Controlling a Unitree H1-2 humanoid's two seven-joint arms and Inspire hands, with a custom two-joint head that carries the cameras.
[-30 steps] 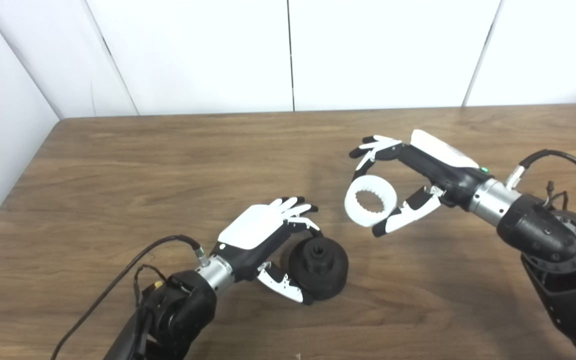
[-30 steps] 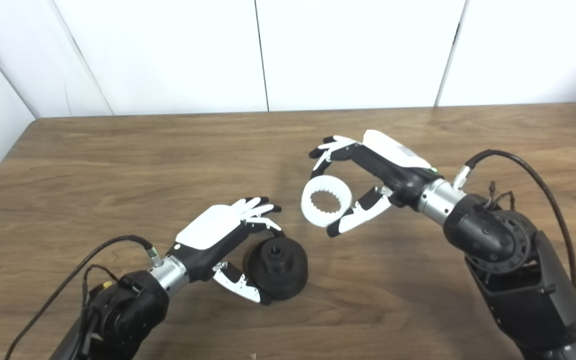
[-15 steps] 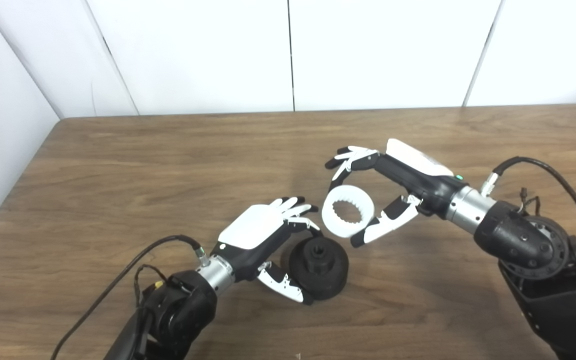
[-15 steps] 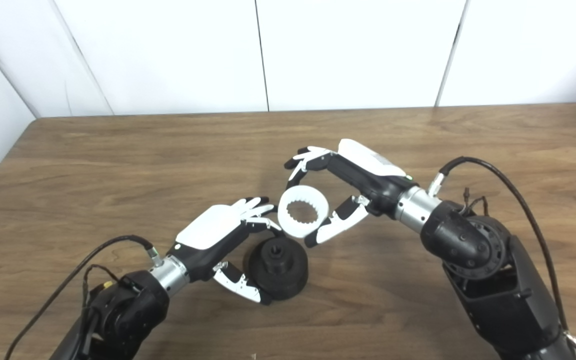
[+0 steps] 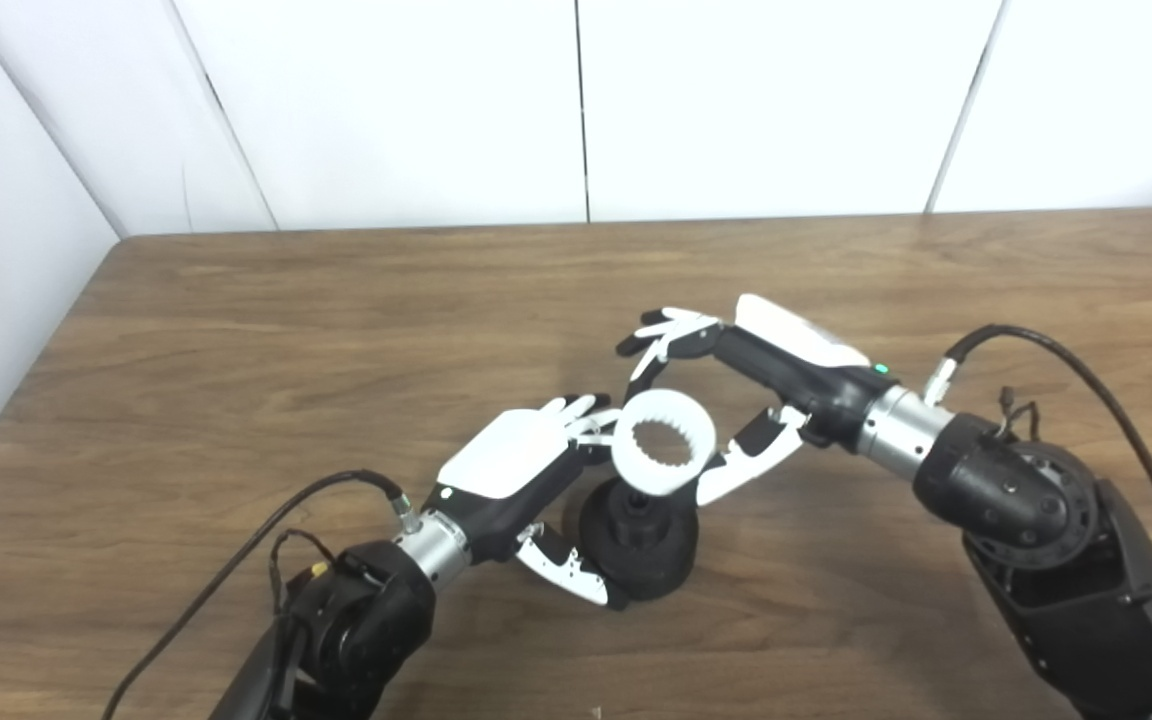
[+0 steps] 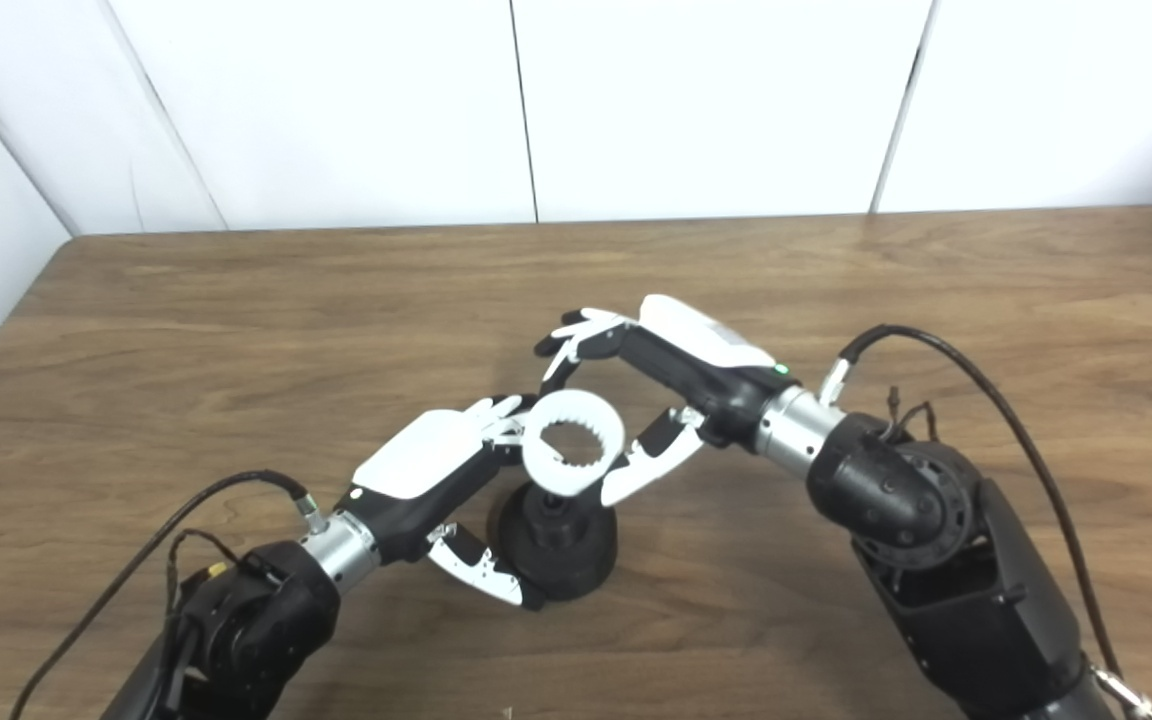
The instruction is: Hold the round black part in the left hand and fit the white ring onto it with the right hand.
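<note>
The round black part [image 5: 641,545] rests on the wooden table [image 5: 236,330], near its front middle. My left hand [image 5: 526,470] is closed around it, fingers behind and thumb in front. My right hand [image 5: 736,390] is shut on the white ring [image 5: 663,455], which has teeth around its inner edge. The ring hangs just above the black part and covers part of its top from view. It also shows in the right eye view [image 6: 573,455], over the black part [image 6: 558,550].
The table's left edge [image 5: 66,330] and back edge meet white wall panels [image 5: 576,110]. Black cables [image 5: 266,530] loop off both wrists.
My right hand has carried the white ring left and toward me, from beside the black part to just above it. The left hand and the black part have not moved.
</note>
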